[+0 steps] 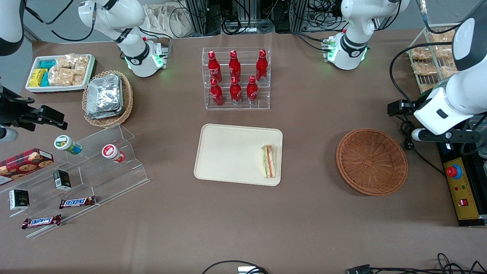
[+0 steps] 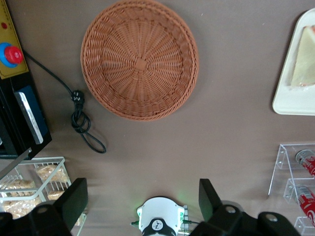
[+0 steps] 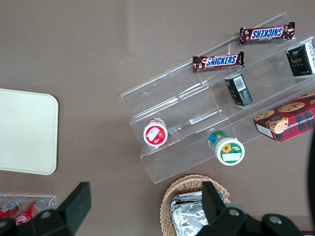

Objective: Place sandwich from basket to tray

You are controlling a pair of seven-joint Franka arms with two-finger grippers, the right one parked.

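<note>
Sandwich [image 1: 268,161] lies on the tray [image 1: 228,152], on its side, at the tray end nearest the basket [image 1: 372,161]. Touching nothing but the tray.

Left arm is pulled up and off toward its own end of the table, forearm angled over the table edge near the yellow control box [image 1: 461,194]. Its wrist camera looks straight down from high above.

Gripper [image 2: 142,199] hangs in the air with its two fingers [image 2: 74,199] spread wide and nothing between them. Below it is brown table with the basket and the arm's own base [image 2: 160,223].

From the gripper: the basket sits lower and nearer the front camera, holding nothing. The tray with the sandwich is well apart from the gripper, past the basket toward the middle of the table. The clear rack of red bottles [image 1: 236,78] stands off to the same side, farther from the front camera than the tray.
</note>
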